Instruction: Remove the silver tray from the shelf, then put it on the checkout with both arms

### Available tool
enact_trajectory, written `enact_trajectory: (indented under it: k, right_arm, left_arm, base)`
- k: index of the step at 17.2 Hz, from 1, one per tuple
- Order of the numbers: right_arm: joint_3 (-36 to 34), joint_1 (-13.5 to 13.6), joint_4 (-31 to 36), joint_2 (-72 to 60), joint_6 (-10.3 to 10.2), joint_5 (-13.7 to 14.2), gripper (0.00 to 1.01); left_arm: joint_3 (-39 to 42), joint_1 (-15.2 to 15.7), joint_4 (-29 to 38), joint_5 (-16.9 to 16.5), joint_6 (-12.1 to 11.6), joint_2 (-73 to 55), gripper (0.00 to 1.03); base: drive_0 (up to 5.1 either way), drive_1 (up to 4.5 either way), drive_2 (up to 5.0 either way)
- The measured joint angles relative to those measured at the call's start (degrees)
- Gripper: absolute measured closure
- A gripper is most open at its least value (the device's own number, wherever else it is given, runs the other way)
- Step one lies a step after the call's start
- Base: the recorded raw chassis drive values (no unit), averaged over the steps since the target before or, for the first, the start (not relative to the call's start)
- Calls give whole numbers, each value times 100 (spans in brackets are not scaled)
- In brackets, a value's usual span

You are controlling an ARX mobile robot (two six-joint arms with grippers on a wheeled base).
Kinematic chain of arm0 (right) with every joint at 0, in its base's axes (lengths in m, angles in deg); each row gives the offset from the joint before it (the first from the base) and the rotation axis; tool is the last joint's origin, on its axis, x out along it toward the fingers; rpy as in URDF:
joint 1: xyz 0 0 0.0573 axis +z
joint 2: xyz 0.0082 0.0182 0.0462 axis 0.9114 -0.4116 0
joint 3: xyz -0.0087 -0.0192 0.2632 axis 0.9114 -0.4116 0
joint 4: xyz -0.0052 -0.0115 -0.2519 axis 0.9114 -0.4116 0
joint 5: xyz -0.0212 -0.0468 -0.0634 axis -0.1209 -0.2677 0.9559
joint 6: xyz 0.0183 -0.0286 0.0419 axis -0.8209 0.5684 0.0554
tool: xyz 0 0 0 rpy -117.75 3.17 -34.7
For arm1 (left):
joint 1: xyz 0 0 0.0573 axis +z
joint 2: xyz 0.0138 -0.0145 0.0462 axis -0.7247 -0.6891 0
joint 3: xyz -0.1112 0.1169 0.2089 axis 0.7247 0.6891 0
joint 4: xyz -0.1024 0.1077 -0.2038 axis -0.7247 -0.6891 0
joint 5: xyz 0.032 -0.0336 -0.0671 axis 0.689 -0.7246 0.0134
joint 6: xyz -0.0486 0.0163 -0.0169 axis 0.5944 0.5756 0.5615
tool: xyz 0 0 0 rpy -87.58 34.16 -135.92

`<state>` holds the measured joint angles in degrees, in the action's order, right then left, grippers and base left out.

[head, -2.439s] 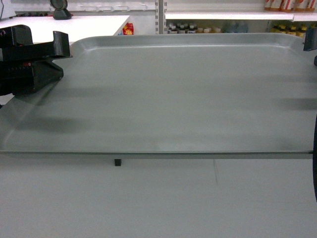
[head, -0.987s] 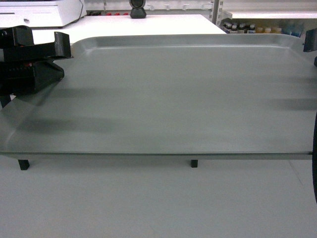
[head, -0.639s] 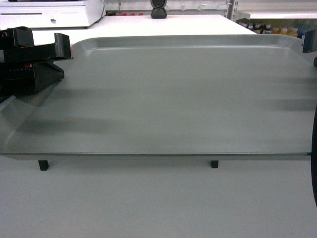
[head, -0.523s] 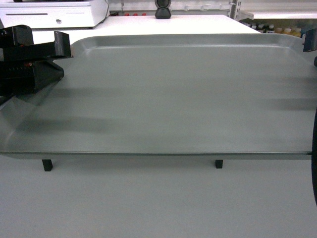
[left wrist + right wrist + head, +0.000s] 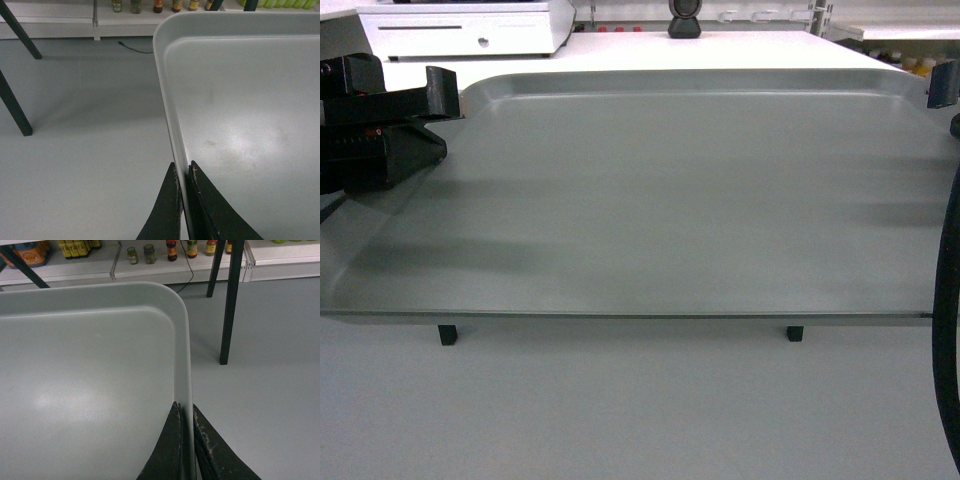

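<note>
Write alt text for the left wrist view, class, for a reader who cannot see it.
A black left end effector pinches the raised rim of a large dull grey-silver metal tray, carried above a grey floor. Bottles line a low shelf behind.

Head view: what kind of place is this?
Likely a small shop or a mock one: a white counter bearing a cash drawer and a scanner, with bottles on low shelves behind.

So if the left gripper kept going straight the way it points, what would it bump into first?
Nothing close, it seems. The left gripper, shut on the silver tray, points along the rim toward a far shelf of bottles; depth is unclear.
</note>
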<state>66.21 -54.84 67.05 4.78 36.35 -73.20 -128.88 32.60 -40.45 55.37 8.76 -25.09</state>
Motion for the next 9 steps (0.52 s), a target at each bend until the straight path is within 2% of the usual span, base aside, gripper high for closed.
enact_trajectory:
  k: [8,9]
  right_arm:
    - [0,-2,2,0,2,2,98]
    - [0,-2,-4,2,2,4,98]
  left_arm:
    - [0,-9,-7,0,0,0,100]
    - [0,-9,-11,2,0,2,100]
  base:
    - [0,0,0]
    - [-3,415,-422]
